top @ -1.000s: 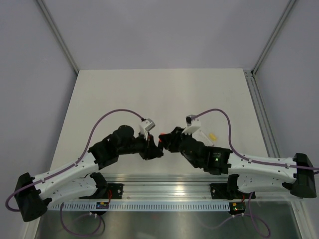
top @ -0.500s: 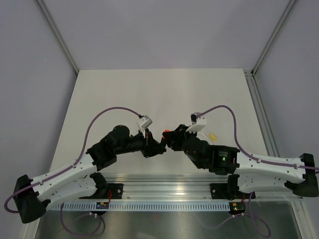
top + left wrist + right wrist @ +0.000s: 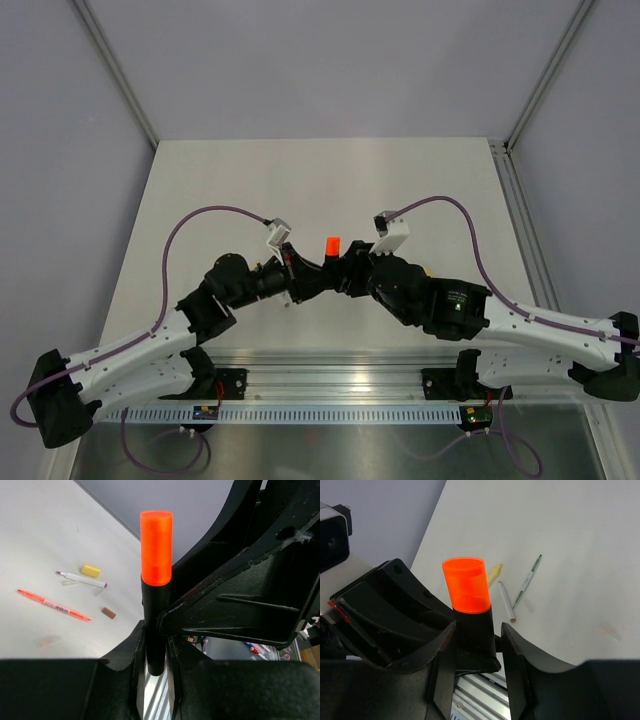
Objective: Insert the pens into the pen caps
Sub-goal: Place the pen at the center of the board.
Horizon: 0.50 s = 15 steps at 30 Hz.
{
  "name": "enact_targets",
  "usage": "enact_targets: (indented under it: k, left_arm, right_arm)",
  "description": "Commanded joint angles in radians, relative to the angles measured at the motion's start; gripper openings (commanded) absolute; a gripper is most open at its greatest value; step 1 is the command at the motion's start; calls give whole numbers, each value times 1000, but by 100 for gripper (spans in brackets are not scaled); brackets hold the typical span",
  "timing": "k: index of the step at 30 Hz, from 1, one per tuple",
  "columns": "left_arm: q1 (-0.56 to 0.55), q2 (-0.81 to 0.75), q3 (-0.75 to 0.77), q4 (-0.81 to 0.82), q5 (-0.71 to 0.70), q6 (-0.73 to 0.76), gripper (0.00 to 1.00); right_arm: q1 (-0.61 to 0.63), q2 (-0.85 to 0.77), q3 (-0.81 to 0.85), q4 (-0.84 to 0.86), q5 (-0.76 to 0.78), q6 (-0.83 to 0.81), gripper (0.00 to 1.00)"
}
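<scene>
Now, from the top external view, both arms meet over the near middle of the desk (image 3: 330, 180). The left gripper (image 3: 316, 281) comes in from 9 o'clock, the right gripper (image 3: 346, 276) from 3 o'clock. Between them stands the bright orange cap (image 3: 332, 245), just toward 12 o'clock of where the fingers meet.

Through the left wrist camera, the black highlighter (image 3: 155, 630) stands upright, clenched between the left gripper's fingers, and the orange cap sits flush on its top. Out at 9 o'clock on the desk lie an orange-red pen (image 3: 54, 605), a white pen (image 3: 81, 579), a pale yellow cap (image 3: 90, 570) and a brownish-maroon cap (image 3: 108, 612), all apart from one another.

Through the right wrist camera, the right gripper's jaws flank the highlighter's barrel below the cap, and I see daylight on one side, so I read it as released. At 1 o'clock lie a pale yellow highlighter (image 3: 493, 573) and a thin pen (image 3: 528, 581) with a green tip.

I judge this pair as capped. Next I need the right gripper closed on the highlighter without knocking the cap. Then the left can open and leave the highlighter to the right, and I can line up another pen and cap.
</scene>
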Motion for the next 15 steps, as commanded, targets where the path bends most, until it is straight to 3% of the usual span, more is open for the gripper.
enact_targets:
  k: [1, 6, 12, 15]
  left_arm:
    - [-14, 5, -3, 165, -20, -12, 0]
    - [-31, 10, -10, 166, -33, -8, 0]
    - [-35, -6, -31, 146, -65, -5, 0]
    - [-35, -25, -34, 117, -94, 9, 0]
  right_arm:
    - [-30, 14, 46, -79, -20, -54, 46]
    - [-44, 82, 106, -98, -8, -86, 45]
    - [-55, 166, 184, -153, 69, -109, 28]
    - [-67, 198, 197, -156, 84, -118, 14]
